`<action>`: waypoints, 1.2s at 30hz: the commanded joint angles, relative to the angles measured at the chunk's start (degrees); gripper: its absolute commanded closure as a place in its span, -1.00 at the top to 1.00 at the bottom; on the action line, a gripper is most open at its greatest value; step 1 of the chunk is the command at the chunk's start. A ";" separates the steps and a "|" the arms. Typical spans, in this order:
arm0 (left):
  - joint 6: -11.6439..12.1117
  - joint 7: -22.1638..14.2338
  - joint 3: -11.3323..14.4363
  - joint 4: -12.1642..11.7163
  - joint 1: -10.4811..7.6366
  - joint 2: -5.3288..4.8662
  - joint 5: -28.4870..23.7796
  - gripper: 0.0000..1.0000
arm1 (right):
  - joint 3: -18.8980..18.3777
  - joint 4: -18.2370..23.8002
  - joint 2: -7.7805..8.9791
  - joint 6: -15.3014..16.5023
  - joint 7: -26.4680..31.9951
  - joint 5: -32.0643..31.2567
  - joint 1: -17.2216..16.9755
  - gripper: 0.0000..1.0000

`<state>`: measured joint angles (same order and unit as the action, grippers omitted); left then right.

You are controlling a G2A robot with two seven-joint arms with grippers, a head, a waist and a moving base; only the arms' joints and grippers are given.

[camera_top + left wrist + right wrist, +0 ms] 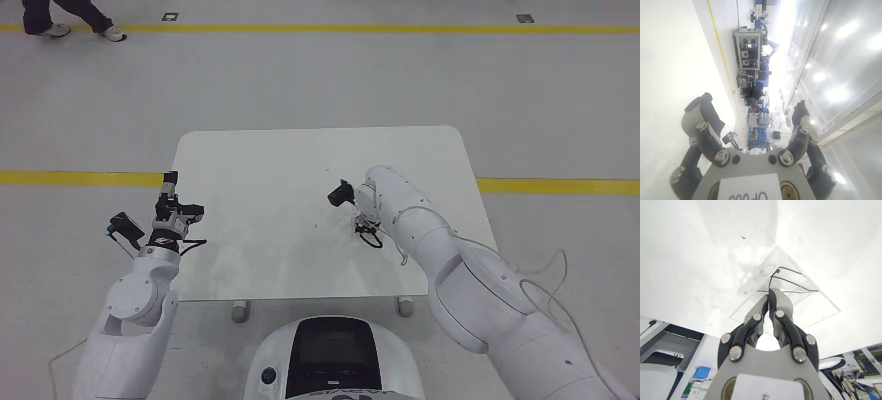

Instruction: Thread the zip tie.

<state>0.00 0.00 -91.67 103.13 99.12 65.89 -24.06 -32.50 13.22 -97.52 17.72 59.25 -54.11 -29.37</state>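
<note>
**Right tool clamped on a black zip tie over a clear sheet**

Flat on the white worktop, a clear square sheet with loose ties on it: black ties stretched across it, pale ties next to them.

Close up from the right wrist: right tool with fingers pressed together on a thin black zip tie. Strand curving away from the fingertips to a small head just above the sheet.

From the top view: right tool just right of frame centre, over the middle of the worktop, with the dark zip tie at its tip. Left tool at mid-left of the frame, at the worktop's left edge, well apart from the right one.

From the left wrist: left tool with fingers spread wide apart, aimed out into the room.

Around the worktop, pale grey floor crossed by yellow lines along the upper edge and the middle of the top frame. Farther off in the left wrist view, equipment racks, blue benches and rows of ceiling lights.
</note>
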 commanded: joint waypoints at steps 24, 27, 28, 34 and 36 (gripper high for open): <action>0.00 0.00 0.00 0.00 0.00 0.00 0.00 1.00 | -0.84 4.32 2.02 1.76 4.46 2.13 2.10 -1.00; 0.00 0.00 0.00 0.00 0.00 0.00 0.00 1.00 | -0.82 5.79 2.72 1.76 4.97 3.01 1.99 -1.00; 0.00 0.00 0.00 0.00 0.00 0.00 0.00 1.00 | -0.79 6.21 2.95 1.76 5.12 3.21 1.94 -1.00; 0.00 0.00 0.00 0.00 0.00 0.00 0.00 1.00 | -0.72 9.29 4.57 1.76 6.28 5.33 1.27 -1.00; 0.00 0.00 0.00 0.00 0.00 0.00 0.00 1.00 | -0.89 10.66 5.23 1.76 6.82 6.60 1.07 -1.00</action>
<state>0.00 0.00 -91.67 103.13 99.12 65.89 -24.06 -33.29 23.14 -92.65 19.48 65.78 -48.22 -28.20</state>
